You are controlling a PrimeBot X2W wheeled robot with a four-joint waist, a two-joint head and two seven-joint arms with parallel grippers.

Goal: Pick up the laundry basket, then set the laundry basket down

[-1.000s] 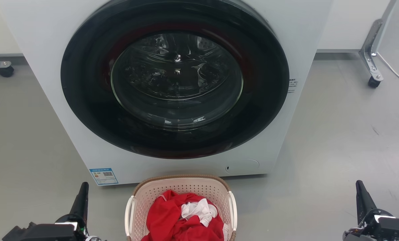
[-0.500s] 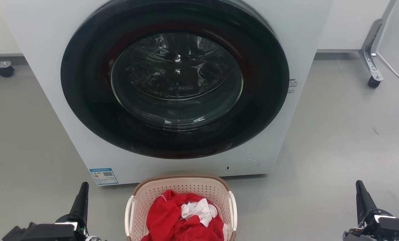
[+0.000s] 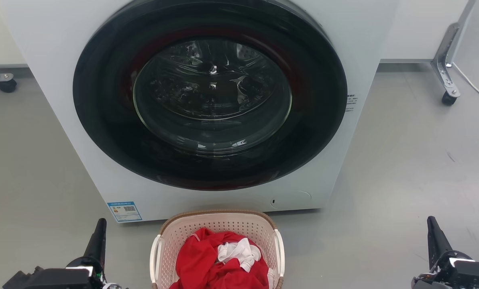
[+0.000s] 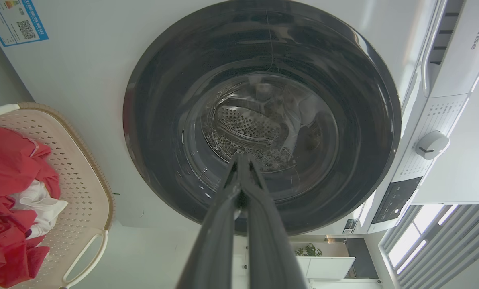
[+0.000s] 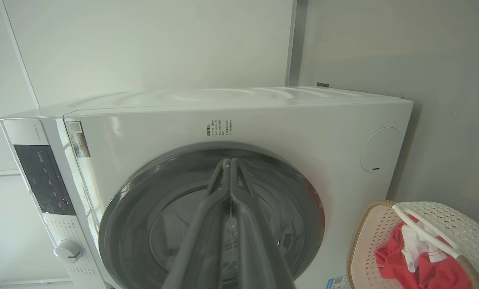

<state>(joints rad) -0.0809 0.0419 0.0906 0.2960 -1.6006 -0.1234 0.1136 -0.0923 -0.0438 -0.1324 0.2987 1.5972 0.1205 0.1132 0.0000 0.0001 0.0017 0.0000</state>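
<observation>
While standing upright on the grey floor point(image 3: 404, 180), close before the foot of a white washing machine point(image 3: 367, 60): laundry basket point(image 3: 223, 224), cream with punched walls and a brown woven-look rim, at bottom centre of the head view. Cannot tell whether touching the machine. White handle point(image 3: 155, 257) on each long side, both free. Heaped inside: red cloth point(image 3: 199, 261) with a crumpled white cloth point(image 3: 239, 251) on top. Round dark glass door point(image 3: 102, 120) of the machine shut, steel drum point(image 3: 211, 80) visible behind it. Small blue label point(image 3: 124, 211) at the machine's lower left corner, just left of the basket's far rim.

Left gripper point(image 3: 99, 229) low at the left, apart from the basket, pointing up toward the machine. Right gripper point(image 3: 433, 228) low at the right, farther from the basket. Seen from the left wrist: left gripper point(image 4: 241, 160) pressed together at the tips, nothing between, aimed at the door, basket point(image 4: 74, 172) off to the side. Seen from the right wrist: right gripper point(image 5: 228, 162) likewise pressed together and empty, basket point(image 5: 363, 249) at the lower right corner. Metal leg point(image 3: 444, 68) on a castor at far right.
</observation>
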